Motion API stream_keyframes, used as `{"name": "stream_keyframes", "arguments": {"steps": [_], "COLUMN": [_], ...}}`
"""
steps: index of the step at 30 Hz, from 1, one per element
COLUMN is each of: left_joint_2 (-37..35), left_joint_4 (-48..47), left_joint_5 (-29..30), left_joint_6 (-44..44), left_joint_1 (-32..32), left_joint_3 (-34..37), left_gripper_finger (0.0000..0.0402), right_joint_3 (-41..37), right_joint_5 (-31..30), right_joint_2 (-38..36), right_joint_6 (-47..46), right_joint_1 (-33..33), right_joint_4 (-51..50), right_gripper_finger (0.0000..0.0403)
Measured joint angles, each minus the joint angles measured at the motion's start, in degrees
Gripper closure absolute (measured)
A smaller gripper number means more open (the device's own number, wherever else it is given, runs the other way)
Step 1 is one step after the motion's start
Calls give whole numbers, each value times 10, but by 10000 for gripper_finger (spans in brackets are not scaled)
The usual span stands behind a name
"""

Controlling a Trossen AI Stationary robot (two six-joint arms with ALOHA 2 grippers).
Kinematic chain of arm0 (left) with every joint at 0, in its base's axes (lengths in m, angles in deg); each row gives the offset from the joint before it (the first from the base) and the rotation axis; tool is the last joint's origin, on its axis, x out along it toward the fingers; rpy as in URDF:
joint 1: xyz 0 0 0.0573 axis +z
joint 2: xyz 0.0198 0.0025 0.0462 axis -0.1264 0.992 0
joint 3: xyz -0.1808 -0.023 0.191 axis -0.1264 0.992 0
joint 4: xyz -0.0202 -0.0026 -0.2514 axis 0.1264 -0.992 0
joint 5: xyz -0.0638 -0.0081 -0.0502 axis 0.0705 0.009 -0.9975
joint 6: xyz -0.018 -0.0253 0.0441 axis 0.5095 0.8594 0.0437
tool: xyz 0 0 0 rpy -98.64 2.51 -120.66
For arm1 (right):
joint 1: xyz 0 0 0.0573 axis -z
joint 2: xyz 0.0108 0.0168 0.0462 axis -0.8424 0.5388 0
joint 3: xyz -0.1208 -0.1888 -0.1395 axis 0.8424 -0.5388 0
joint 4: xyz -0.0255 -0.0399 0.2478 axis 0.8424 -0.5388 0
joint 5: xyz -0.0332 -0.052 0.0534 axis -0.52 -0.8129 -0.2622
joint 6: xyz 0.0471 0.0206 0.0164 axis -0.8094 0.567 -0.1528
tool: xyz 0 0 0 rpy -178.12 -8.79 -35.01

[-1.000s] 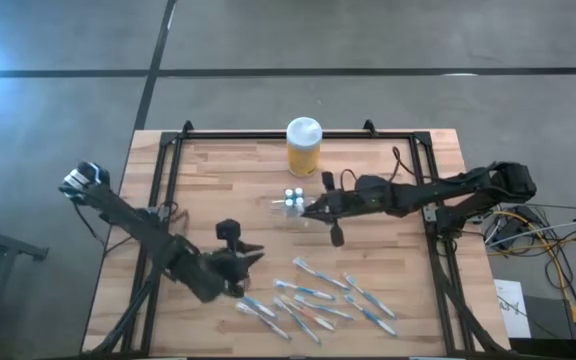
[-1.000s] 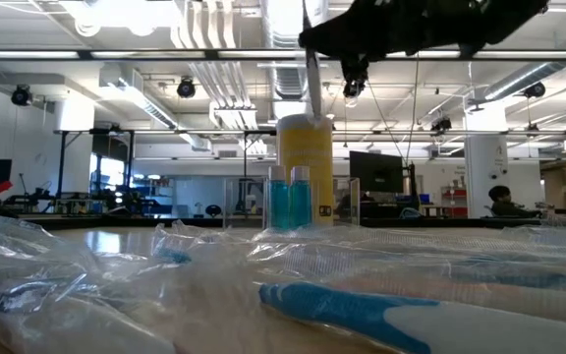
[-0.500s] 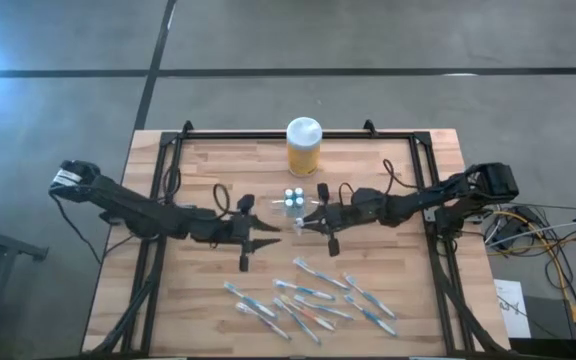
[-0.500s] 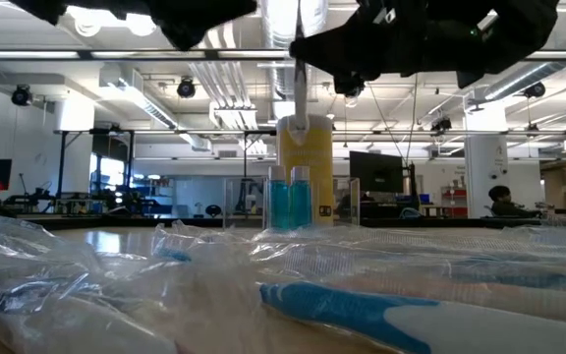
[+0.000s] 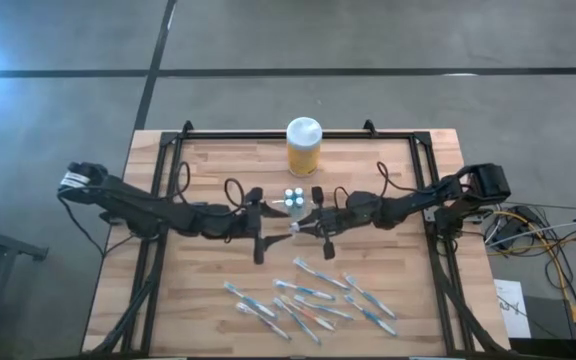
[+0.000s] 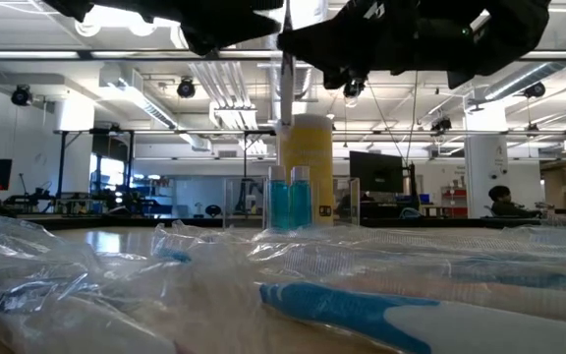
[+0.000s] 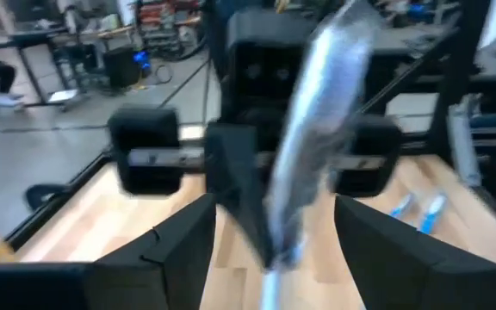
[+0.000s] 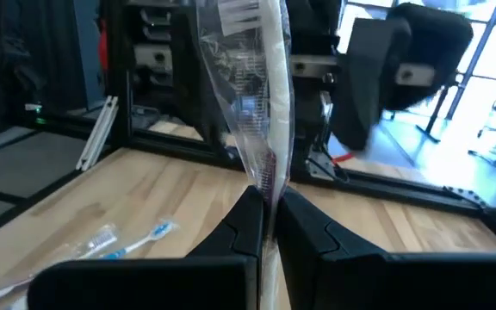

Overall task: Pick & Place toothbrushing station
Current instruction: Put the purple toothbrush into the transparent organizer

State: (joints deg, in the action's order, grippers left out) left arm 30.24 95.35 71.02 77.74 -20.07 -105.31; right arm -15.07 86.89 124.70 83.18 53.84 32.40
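Note:
A toothbrush in a clear wrapper (image 8: 261,103) stands upright in the air over the table's middle, with my right gripper (image 8: 269,202) shut on it. My left gripper (image 7: 269,220) faces it from the table's left. It is open, with one finger on each side of the toothbrush (image 7: 317,129) and not touching it. Just beyond them, the small clear holder with white-capped blue tubes (image 5: 293,197) stands on the table, also seen in the low view (image 6: 288,202). My right gripper pinches the wrapped toothbrush's handle (image 8: 268,176) between its two fingers, below the bristle head (image 8: 239,13). The fingers come level from the table's right and lie across the brush. The brush stands upright and clear of the table, its lower end (image 6: 288,116) hanging free.
A tall yellow jar with a white lid (image 5: 304,145) stands behind the holder near the far edge. Several wrapped toothbrushes (image 5: 308,300) lie scattered near the front edge, right of centre. A black frame (image 5: 168,160) borders the wooden top.
My left gripper has risen from the toothbrushes near the front edge and swung toward the table's centre, up to the held brush. My right gripper has carried the upright toothbrush a little toward the left.

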Motion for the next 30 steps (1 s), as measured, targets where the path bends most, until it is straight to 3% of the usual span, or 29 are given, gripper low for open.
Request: {"name": "stream_keyframes", "arguments": {"steps": [12,16,22,30], "left_joint_2": [36,40,40,15], "left_joint_4": [22,22,22,22], "left_joint_5": [2,1,-46,-47], "left_joint_6": [-15,-25,-30,-40], "left_joint_1": [11,13,17,17], "left_joint_3": [-15,-19,-22,-10], "left_gripper_finger": [168,226,378,382], "right_joint_3": [0,0,0,0], "right_joint_5": [0,0,1,-2], "right_joint_2": [8,8,7,7], "right_joint_6": [-3,-4,-19,-49], "right_joint_1": [0,0,0,2], "right_joint_4": [5,7,3,-29], "right_gripper_finger": [390,390,384,285]}}
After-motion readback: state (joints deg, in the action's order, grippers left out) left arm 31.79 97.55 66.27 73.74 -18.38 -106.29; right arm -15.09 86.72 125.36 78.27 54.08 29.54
